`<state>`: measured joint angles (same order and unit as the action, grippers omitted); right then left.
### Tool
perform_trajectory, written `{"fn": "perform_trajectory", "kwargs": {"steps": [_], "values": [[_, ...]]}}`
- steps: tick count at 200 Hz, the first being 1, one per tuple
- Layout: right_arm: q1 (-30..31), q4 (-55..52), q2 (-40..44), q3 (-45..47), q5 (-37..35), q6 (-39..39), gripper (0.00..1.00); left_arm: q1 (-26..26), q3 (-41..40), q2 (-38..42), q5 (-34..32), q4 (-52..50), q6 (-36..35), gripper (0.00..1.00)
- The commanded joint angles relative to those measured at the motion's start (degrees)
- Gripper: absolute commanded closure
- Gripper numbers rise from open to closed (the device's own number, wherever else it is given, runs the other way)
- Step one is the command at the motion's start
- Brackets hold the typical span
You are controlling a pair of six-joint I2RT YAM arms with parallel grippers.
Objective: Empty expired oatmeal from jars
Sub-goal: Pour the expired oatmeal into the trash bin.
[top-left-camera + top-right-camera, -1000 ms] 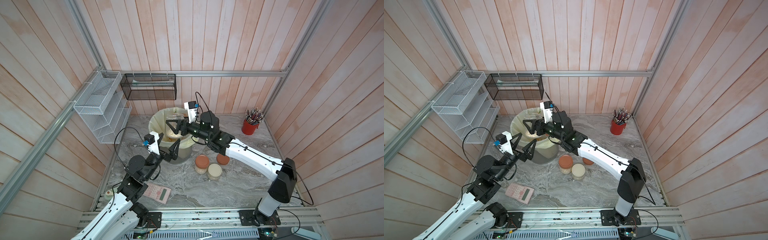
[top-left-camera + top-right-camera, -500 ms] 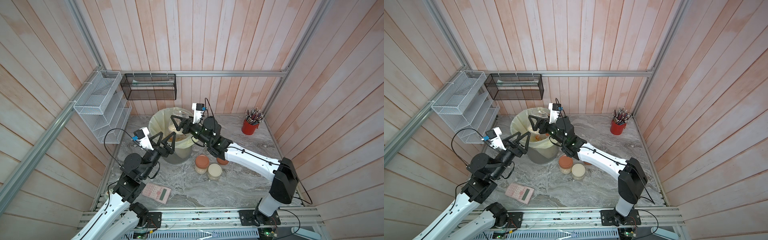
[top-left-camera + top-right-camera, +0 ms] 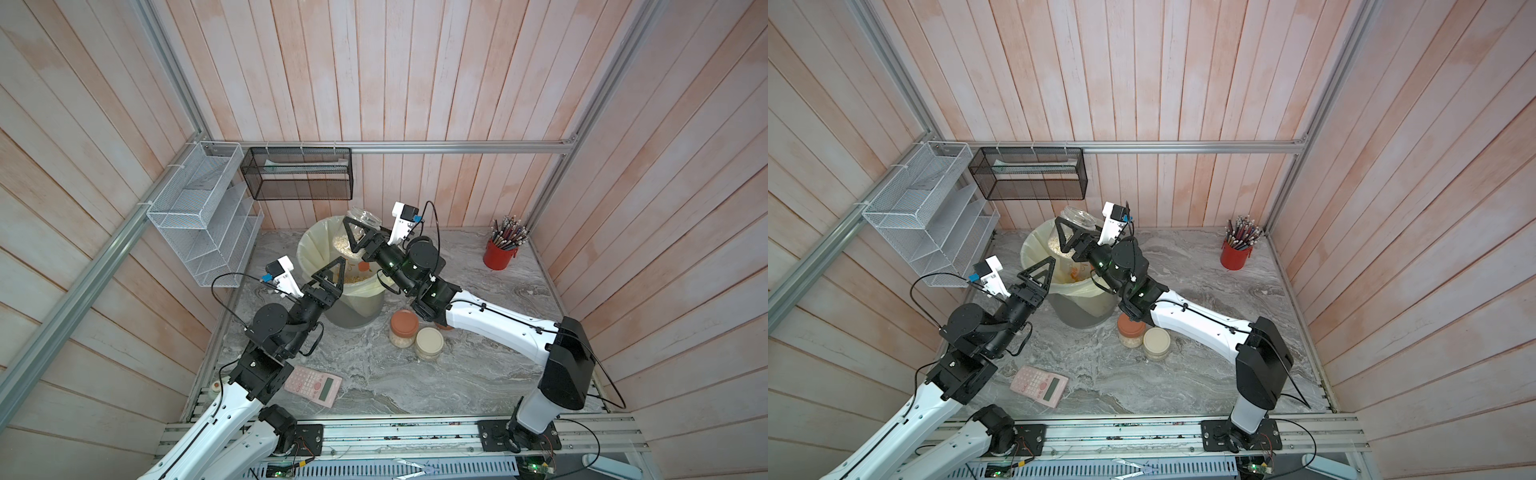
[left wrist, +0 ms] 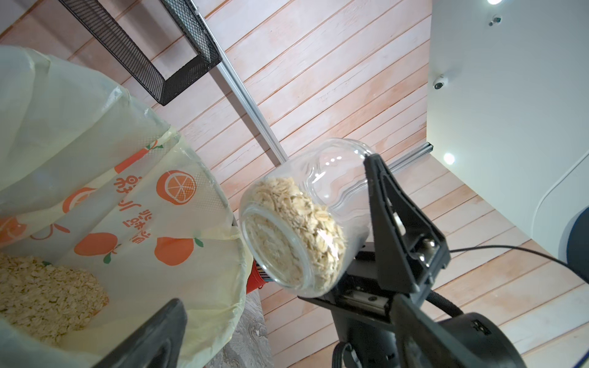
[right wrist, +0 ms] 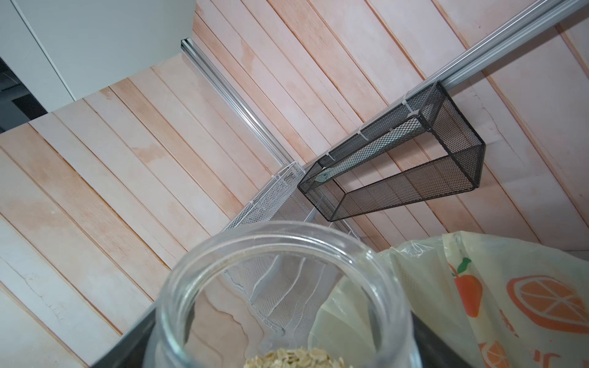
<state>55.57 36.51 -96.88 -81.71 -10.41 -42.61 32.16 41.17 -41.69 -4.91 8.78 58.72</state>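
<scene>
My right gripper point(image 3: 358, 236) is shut on an open clear jar point(image 3: 365, 216) above the back of the bin, and its lid is off. The jar's point(image 4: 322, 178) mouth tilts up toward the back wall. Oatmeal point(image 4: 296, 229) lies settled in its base near the palm, and the right wrist view shows the rim point(image 5: 280, 242) with oatmeal point(image 5: 296, 358) below it. Two lidded jars stand on the table, one terracotta point(image 3: 404, 323) and one cream point(image 3: 429, 340). My left gripper point(image 3: 328, 280) is open and holds nothing, by the bin's near-left rim.
The grey bin point(image 3: 353, 316) has a cream orange-print liner point(image 4: 153, 204) holding loose oatmeal point(image 4: 41, 293). A pink calculator point(image 3: 316, 384) lies front left. A red pencil cup point(image 3: 500, 257) stands back right. A black mesh basket point(image 3: 299, 174) and a white wire rack point(image 3: 199, 216) hang on the walls.
The right gripper has swung the jar's mouth up and back from the bin's inside. The left gripper has drawn slightly left, away from the bin's front.
</scene>
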Motion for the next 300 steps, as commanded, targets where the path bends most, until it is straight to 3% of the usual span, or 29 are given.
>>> {"fn": "perform_trajectory", "kwargs": {"steps": [1, 45, 79, 149, 190, 217, 300], "values": [[1.1, 8.3, -0.3, 0.2, -2.9, -1.5, 0.65, 0.2, -1.4, 0.0, 0.6, 1.4, 6.5, 0.00], [1.2, 8.1, 0.3, 1.0, -3.3, -1.6, 0.65, 0.2, -2.3, 2.9, -0.2, -0.7, 10.8, 0.00], [1.3, 10.3, 0.8, 4.0, -4.5, -7.8, 0.66, 0.2, -1.9, 3.9, -2.2, -2.8, 10.3, 0.00], [2.9, 3.9, -1.1, 0.3, -11.0, -18.7, 0.68, 0.2, -6.5, 3.0, -3.3, 6.4, 9.9, 0.00], [3.7, -0.7, -3.7, -5.4, -11.6, -20.1, 0.68, 0.2, -7.6, 2.3, -3.0, 9.8, 7.5, 0.00], [4.6, -4.4, -5.5, -7.8, -12.7, -25.0, 0.70, 0.2, -8.1, 1.5, -3.3, 12.4, 6.5, 0.00], [6.9, -7.9, -7.7, -12.9, -17.8, -24.6, 0.70, 0.2, -7.9, -0.1, -6.0, 17.4, 7.6, 0.00]]}}
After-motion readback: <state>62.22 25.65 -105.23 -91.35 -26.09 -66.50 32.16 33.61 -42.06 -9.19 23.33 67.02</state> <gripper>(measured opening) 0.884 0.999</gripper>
